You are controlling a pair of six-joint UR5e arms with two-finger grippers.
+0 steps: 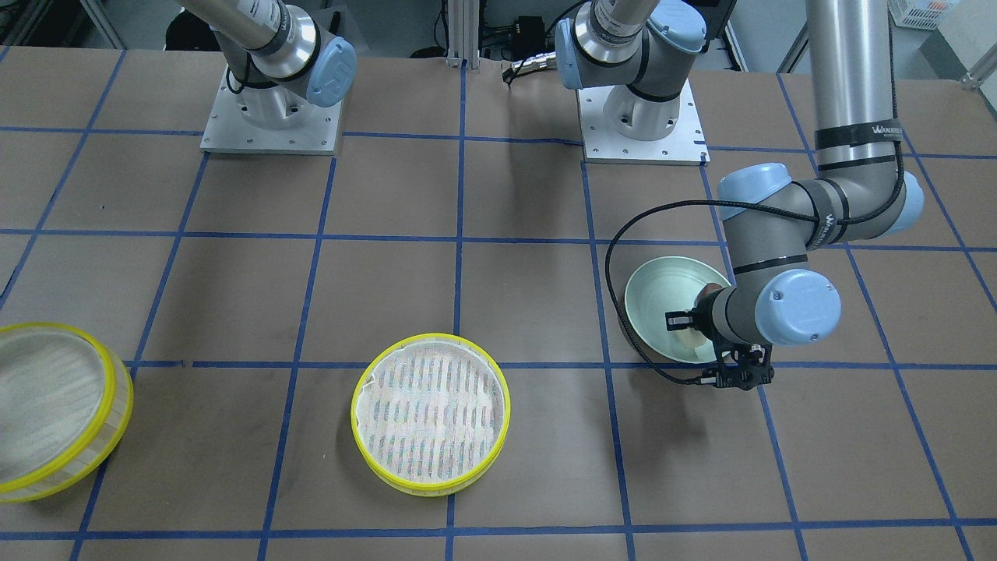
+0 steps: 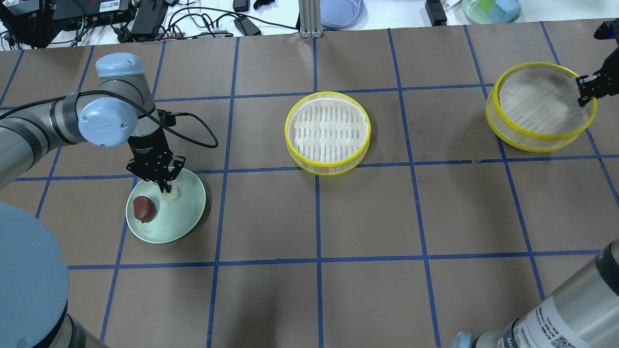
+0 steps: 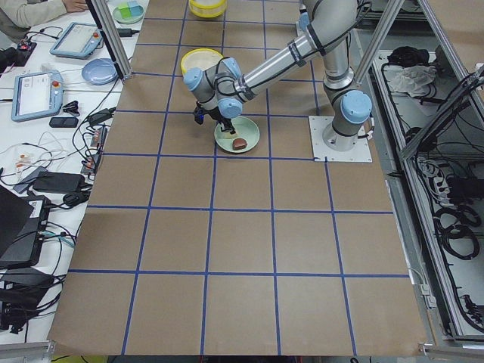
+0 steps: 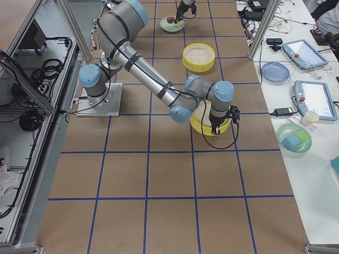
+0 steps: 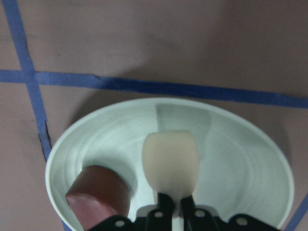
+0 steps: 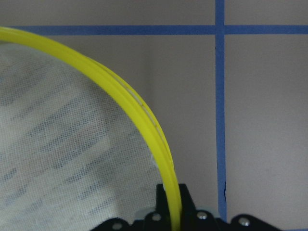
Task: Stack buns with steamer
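My left gripper (image 2: 165, 187) reaches down into the pale mint-green plate (image 2: 188, 212) and is shut on the cream-white bun (image 5: 171, 161), also seen in the overhead view (image 2: 171, 194). The dark reddish-brown bun (image 2: 144, 209) lies in the same plate beside it, apart from the fingers. One steamer tray (image 2: 328, 133) with a yellow rim sits flat at the table's middle. My right gripper (image 2: 587, 89) is shut on the rim (image 6: 139, 115) of the second steamer tray (image 2: 539, 106), which is tilted, one side raised.
The two arm bases (image 1: 271, 117) (image 1: 642, 117) stand at the robot's side of the table. Cables, a blue dish (image 2: 341, 9) and other gear lie beyond the far table edge. Blue tape lines grid the brown tabletop.
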